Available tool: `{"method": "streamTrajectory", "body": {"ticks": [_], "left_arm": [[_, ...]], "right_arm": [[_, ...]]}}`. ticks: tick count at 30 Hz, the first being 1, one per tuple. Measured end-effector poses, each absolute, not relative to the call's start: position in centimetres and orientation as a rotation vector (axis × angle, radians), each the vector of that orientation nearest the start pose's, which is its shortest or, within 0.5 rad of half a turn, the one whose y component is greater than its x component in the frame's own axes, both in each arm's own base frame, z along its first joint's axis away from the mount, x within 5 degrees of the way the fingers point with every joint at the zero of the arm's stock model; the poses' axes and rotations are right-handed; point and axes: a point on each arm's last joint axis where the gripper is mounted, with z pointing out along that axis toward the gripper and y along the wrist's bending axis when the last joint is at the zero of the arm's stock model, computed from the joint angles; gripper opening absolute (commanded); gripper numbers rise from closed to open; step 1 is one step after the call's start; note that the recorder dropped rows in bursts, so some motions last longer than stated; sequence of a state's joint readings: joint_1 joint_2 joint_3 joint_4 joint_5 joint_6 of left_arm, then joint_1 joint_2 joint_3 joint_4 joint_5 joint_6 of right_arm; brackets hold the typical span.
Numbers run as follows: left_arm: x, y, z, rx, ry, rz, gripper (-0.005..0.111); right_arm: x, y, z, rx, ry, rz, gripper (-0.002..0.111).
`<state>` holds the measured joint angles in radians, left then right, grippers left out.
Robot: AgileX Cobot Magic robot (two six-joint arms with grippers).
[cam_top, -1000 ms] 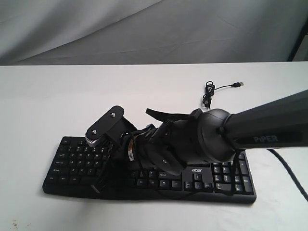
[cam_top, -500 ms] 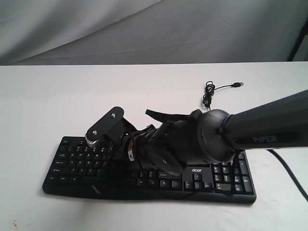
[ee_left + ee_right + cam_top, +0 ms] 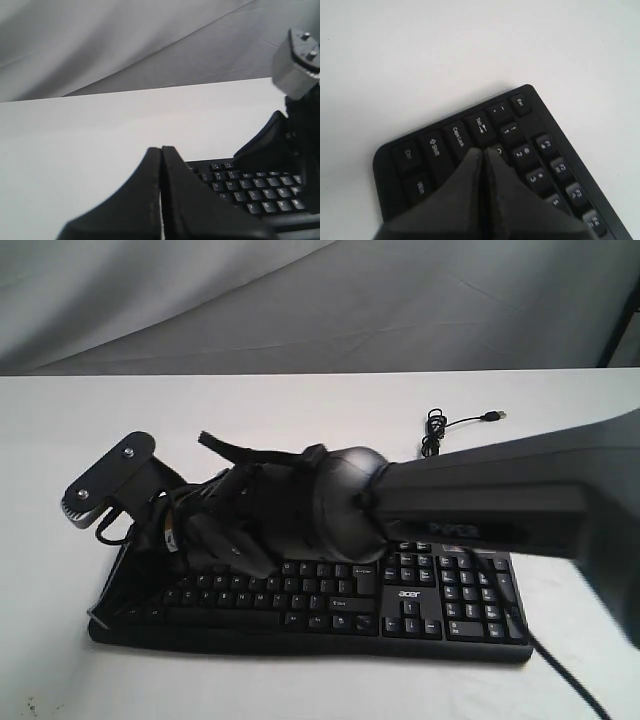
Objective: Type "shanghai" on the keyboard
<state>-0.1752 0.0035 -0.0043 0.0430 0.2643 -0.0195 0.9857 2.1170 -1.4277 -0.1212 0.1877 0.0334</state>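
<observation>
The black keyboard with a white acer logo lies near the table's front edge. My right arm reaches across it to its left end, and the wrist hides the fingertips in the exterior view. In the right wrist view my right gripper is shut with nothing in it. Its tip sits low over the keyboard, between Caps Lock and Q, and contact cannot be told. My left gripper is shut and empty, off the left end of the keyboard. It does not show in the exterior view.
The thin black USB cable lies coiled on the white table behind the keyboard's right part. A grey cloth backdrop hangs behind the table. The right arm's camera mount juts out above the keyboard's left end.
My right arm has swung left along the keyboard, from over its middle keys to its left end. The number pad and the keys beside it now show.
</observation>
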Motion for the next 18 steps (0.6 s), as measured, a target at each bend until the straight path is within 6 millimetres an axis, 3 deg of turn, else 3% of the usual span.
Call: {"method": "streamTrajectory", "body": {"ticks": [8, 18], "left_arm": [[5.4, -0.9, 19.1, 0.164, 1.74, -0.102, 0.0], [5.4, -0.9, 19.1, 0.164, 1.74, -0.102, 0.0]], "right_arm": [[26.9, 40.3, 12.8, -1.238, 2.095, 0.384, 0.0], [26.9, 40.4, 12.8, -1.241, 2.089, 0.383, 0.0]]}}
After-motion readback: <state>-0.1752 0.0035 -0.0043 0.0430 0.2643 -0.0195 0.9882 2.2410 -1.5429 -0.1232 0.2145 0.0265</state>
